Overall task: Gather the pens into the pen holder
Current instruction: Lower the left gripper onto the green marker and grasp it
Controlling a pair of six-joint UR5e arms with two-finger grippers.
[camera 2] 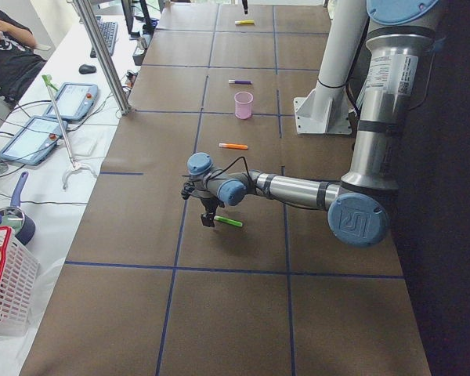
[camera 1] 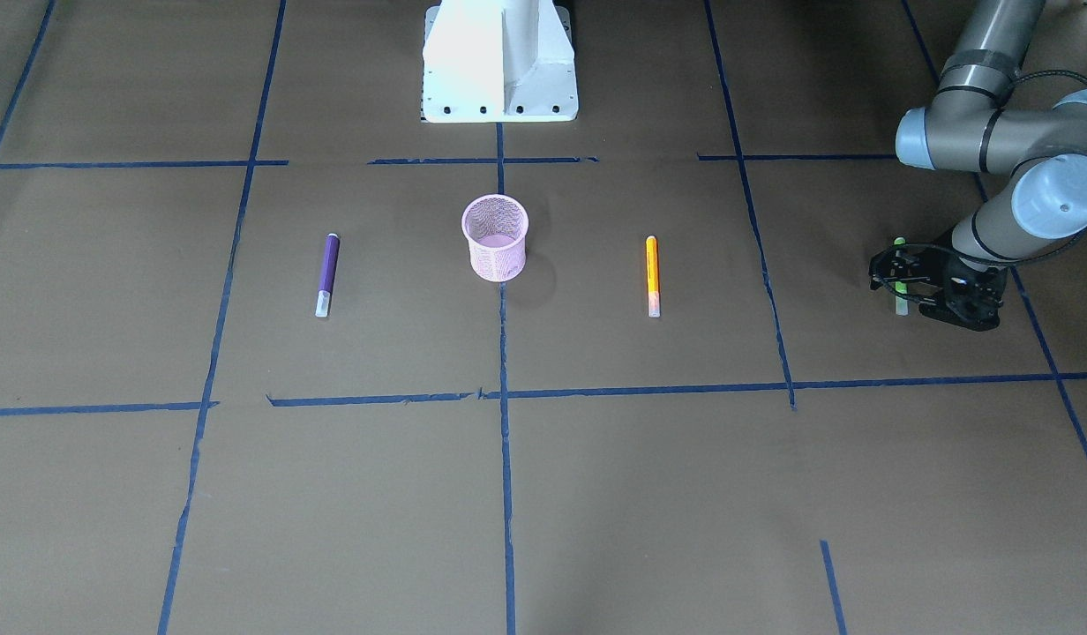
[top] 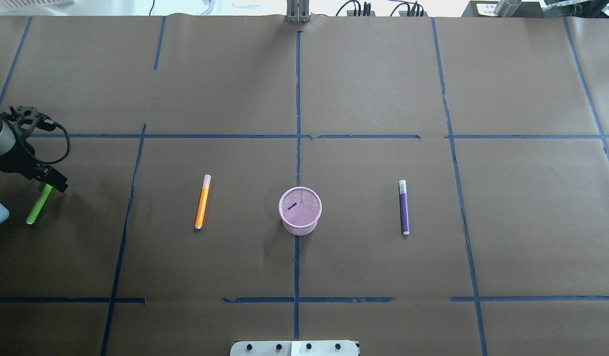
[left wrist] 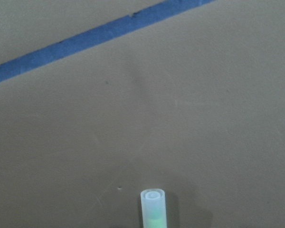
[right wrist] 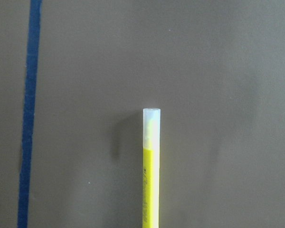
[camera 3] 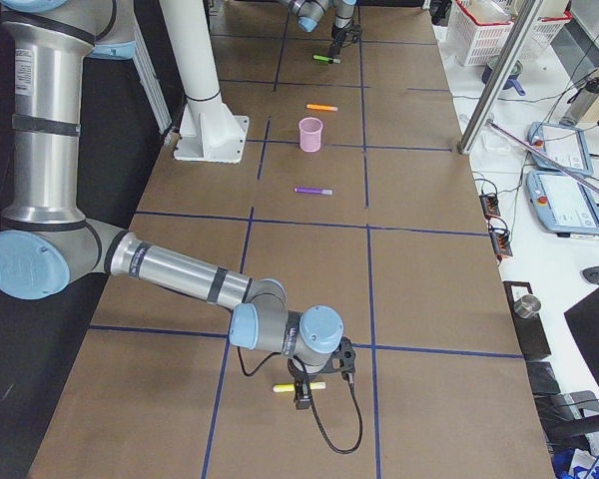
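The pink mesh pen holder (camera 1: pixel 495 238) (top: pixel 300 211) stands upright at the table's middle. The purple pen (camera 1: pixel 327 273) (top: pixel 404 207) and the orange pen (camera 1: pixel 652 275) (top: pixel 202 201) lie flat on either side of it. The green pen (top: pixel 39 205) (camera 1: pixel 902 307) lies at the far left edge. My left gripper (camera 1: pixel 899 280) (top: pixel 50 184) is low over it with the jaws spread on either side. The pen's pale cap shows in the left wrist view (left wrist: pixel 153 208). My right gripper (camera 3: pixel 301 394) hangs over a yellow pen (camera 3: pixel 299 386) (right wrist: pixel 151 171); I cannot tell its state.
The white robot base (camera 1: pixel 499 62) stands behind the holder. Blue tape lines (top: pixel 297 123) cross the brown table. An operators' bench with tablets (camera 2: pixel 31 137) and a white basket (camera 2: pixel 8 282) runs along the far side.
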